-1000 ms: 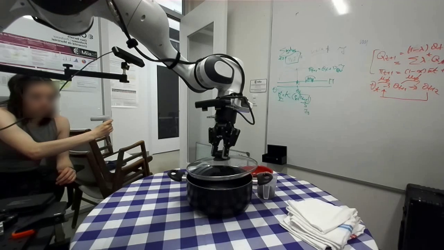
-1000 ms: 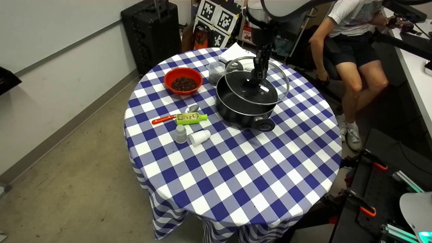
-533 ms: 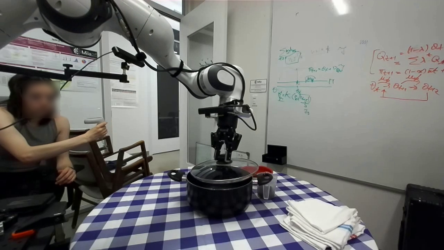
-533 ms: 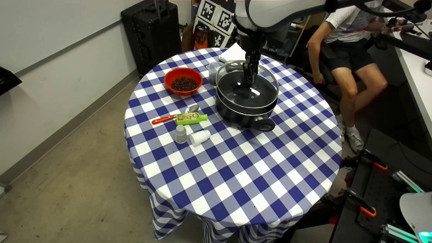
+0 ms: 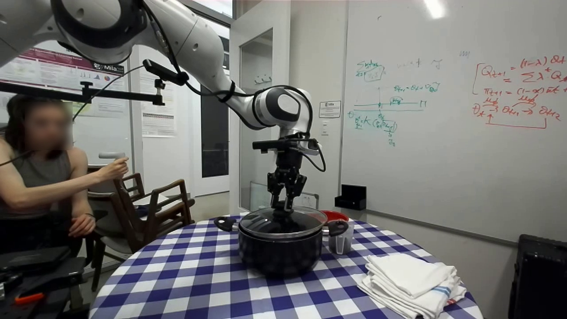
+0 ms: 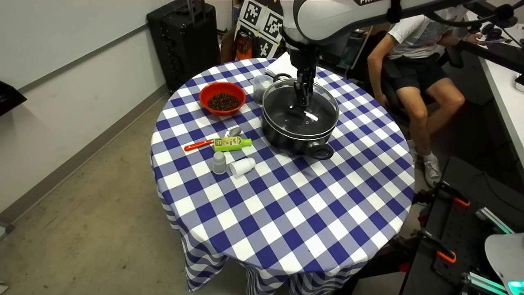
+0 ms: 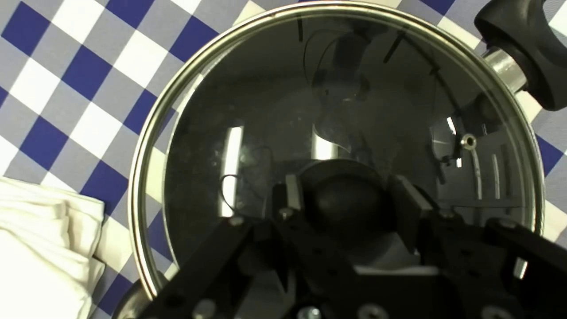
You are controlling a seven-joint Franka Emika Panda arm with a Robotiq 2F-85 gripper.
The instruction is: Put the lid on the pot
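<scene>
The glass lid lies over the opening of the black pot, nearly level, its metal rim close to the pot's rim. The lid also covers the pot in an exterior view; a slight offset to one side shows, and I cannot tell if the rims touch all round. My gripper points down at a slant at the lid's centre. In the wrist view the gripper has its fingers on both sides of the dark knob, shut on it. The lid fills most of that view.
A pot handle sticks out. Beside the pot stand a clear cup and a red bowl of dark beans. A green bottle, a red-handled utensil and two small shakers lie nearby. Folded white towels are on the table.
The gripper has come down with the lid. The lid was raised and tilted above the pot and is now lower, nearly level and centred over it. The fingers stay on the knob.
</scene>
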